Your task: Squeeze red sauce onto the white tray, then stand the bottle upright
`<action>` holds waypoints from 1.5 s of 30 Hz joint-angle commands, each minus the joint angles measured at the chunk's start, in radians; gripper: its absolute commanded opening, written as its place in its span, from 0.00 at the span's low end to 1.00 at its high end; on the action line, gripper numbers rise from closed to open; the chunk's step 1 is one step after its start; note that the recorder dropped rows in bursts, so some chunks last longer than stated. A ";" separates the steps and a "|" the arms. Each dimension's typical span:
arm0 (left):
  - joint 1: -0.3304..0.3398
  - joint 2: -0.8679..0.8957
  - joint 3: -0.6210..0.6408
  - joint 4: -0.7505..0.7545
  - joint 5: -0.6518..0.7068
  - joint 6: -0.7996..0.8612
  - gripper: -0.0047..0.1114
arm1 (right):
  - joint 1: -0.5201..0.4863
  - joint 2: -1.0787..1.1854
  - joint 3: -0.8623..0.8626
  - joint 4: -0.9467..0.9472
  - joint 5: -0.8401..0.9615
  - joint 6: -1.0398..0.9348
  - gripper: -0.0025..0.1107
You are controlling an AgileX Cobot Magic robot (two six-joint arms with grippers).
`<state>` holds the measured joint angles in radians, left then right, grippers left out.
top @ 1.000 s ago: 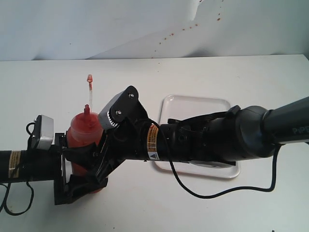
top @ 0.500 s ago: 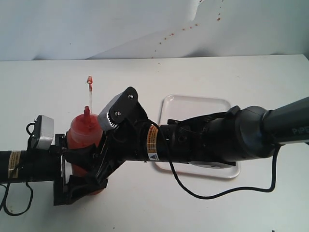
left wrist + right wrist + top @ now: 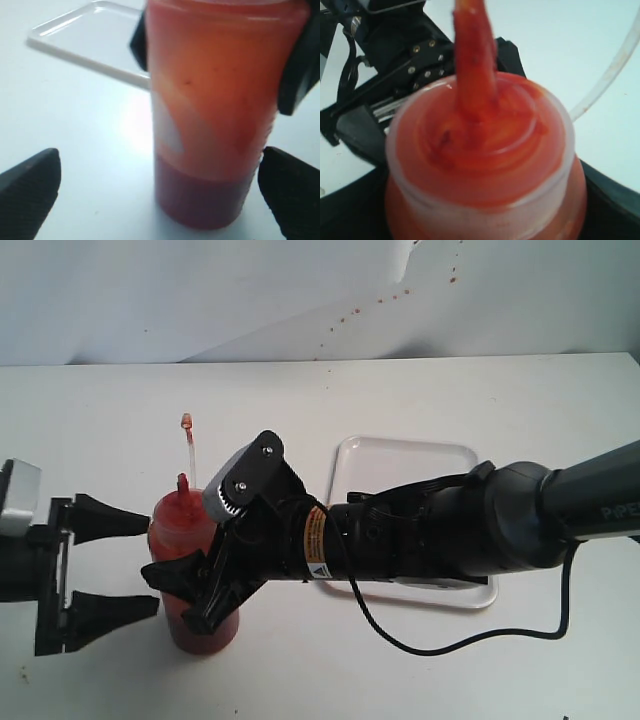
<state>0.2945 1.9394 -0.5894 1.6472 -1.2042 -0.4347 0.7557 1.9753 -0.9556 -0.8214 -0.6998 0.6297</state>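
The bottle (image 3: 182,525) stands upright at the lower left of the exterior view on the white worktop (image 3: 480,400) — long axis vertical, red nozzle pointing up, clear strap rising above it. The right gripper (image 3: 195,595) is clenched around its body, and its arm lies across the white tray (image 3: 400,446) to the right. The left gripper (image 3: 150,564) is released, its jaws spread wide just left of the bottle. Bare worktop lies above the bottle — the frame's left edge is near.

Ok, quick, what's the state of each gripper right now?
Left gripper: jaws open, holding nothing.
Right gripper: jaws closed on the upright bottle.
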 commanded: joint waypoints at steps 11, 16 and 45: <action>0.174 -0.041 0.001 0.007 -0.017 -0.091 0.94 | 0.003 -0.011 -0.001 -0.036 -0.121 0.006 0.02; 0.174 -0.041 0.001 0.007 -0.017 -0.091 0.94 | 0.003 -0.011 -0.001 -0.036 -0.093 0.005 0.02; 0.174 -0.041 0.001 -0.019 -0.017 -0.089 0.94 | 0.003 -0.205 -0.001 -0.249 0.062 0.306 0.88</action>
<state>0.4645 1.9084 -0.5894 1.6400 -1.2074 -0.5187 0.7557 1.8016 -0.9556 -1.0537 -0.6184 0.8912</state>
